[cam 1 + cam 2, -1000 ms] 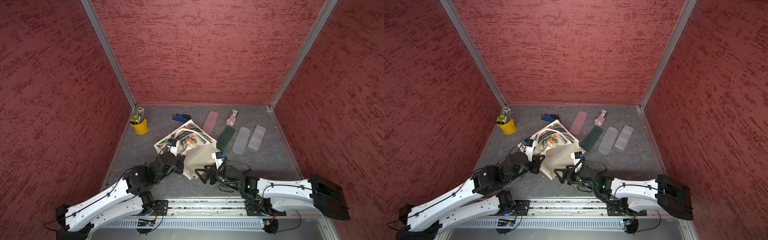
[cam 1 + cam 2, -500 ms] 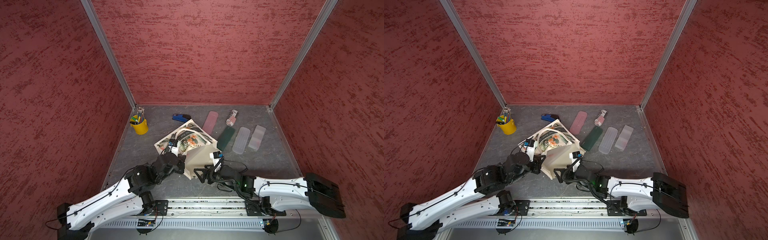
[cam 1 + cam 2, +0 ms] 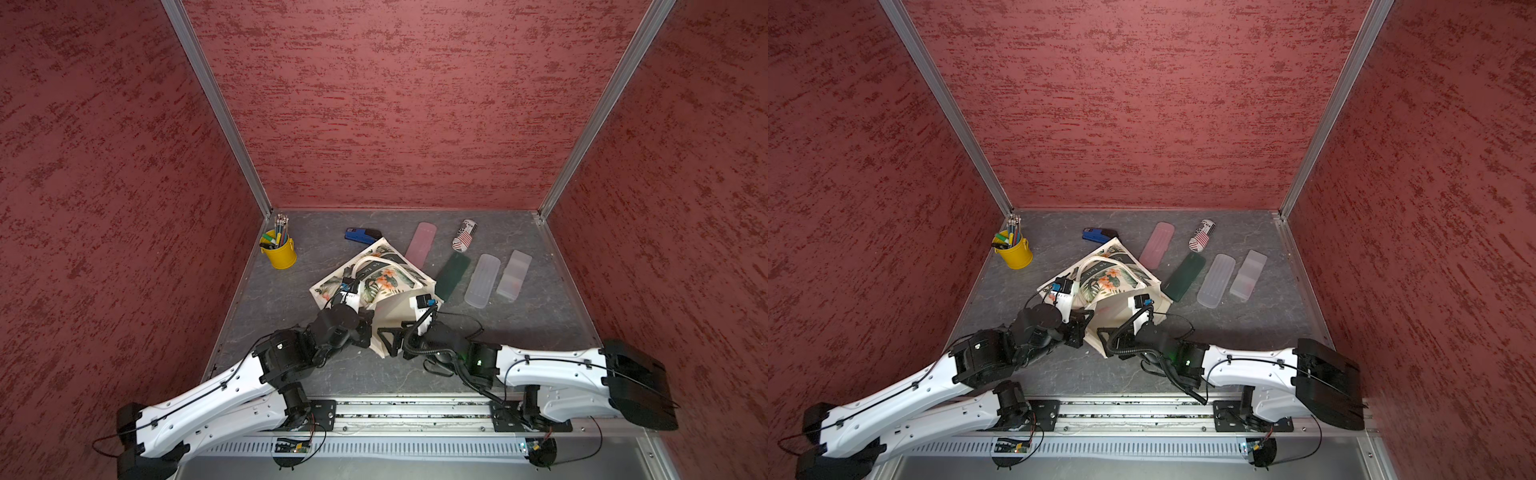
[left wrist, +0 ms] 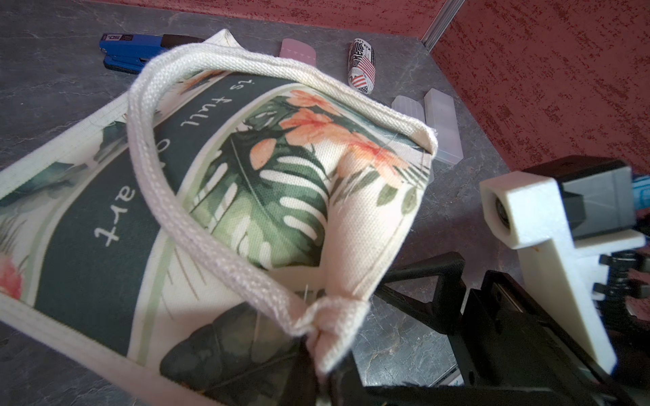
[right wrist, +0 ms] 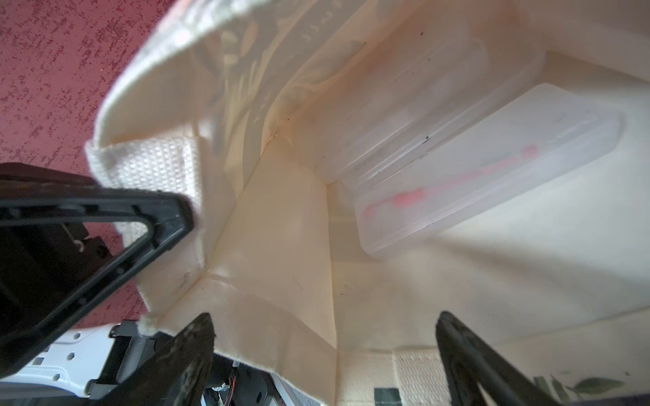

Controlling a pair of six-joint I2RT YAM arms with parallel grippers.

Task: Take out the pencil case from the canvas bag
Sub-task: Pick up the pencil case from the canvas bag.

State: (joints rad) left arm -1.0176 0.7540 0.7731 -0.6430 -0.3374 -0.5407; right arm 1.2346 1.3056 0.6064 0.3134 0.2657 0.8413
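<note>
Right, left gripper (image 4: 322, 379) was clamped on the canvas bag (image 4: 246, 168), pinching the rim where a handle (image 4: 140, 116) joins it. That held the upper side of the mouth up off the table (image 3: 291, 299). Right gripper (image 5: 327, 355) stood wide at the mouth, jaws spread and pointing in, nothing between them. Couldn't tell if a finger touched the rim.

Inside, per the right wrist view, the pencil case (image 5: 485, 175) lay deep in the bag on the lower wall. It was clear plastic with something pink in it. A second clear case (image 5: 422, 105) sat right against it, farther in.

In both top views the bag (image 3: 386, 282) (image 3: 1113, 278) lay on its side mid-table, mouth facing near, toward both arms, with the left gripper (image 3: 365, 332) and right gripper (image 3: 388, 340) side by side at its near edge.

Around it:
- blue stapler (image 3: 361, 235) just beside the far corner
- pink case (image 3: 420, 245) along the far-right edge
- dark green case (image 3: 453, 276) just right of the bag
- long frosted case (image 3: 481, 280) and short frosted case (image 3: 514, 274) farther right
- flag-print pouch (image 3: 464, 235) far right
- yellow cup (image 3: 280, 253) of pens in the far-left corner
</note>
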